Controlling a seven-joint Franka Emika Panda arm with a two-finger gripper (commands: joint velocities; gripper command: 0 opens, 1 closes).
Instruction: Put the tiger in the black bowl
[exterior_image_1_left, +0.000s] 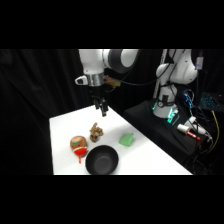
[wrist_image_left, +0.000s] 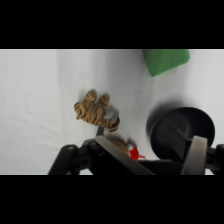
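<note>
The white arm reaches from the upper right of the side view, and its gripper (exterior_image_1_left: 103, 110) hangs in the air above the far part of the white desk (exterior_image_1_left: 150, 155), holding nothing; in the wrist view its two fingers (wrist_image_left: 196, 155) stand well apart at the bottom edge, so the gripper is released and empty.

The tiger (exterior_image_1_left: 96, 132) lies on the desk a little below the gripper in the side view, apart from it; in the wrist view the tiger (wrist_image_left: 96, 112) is near the middle of the frame, brown with dark stripes, lying on the bare white surface.

The black bowl (exterior_image_1_left: 102, 160) stands at the lower middle of the side view, near the front edge of the desk; it is empty, and the tiger is just above it in the frame, not touching it. In the wrist view the bowl (wrist_image_left: 176, 129) is at the lower right.

A round tan toy with red and teal marks (exterior_image_1_left: 78, 145) sits just left of the bowl; a light green lump (exterior_image_1_left: 127, 140) lies to the right of the tiger, and in the wrist view it (wrist_image_left: 165, 61) shows at the upper right.
</note>
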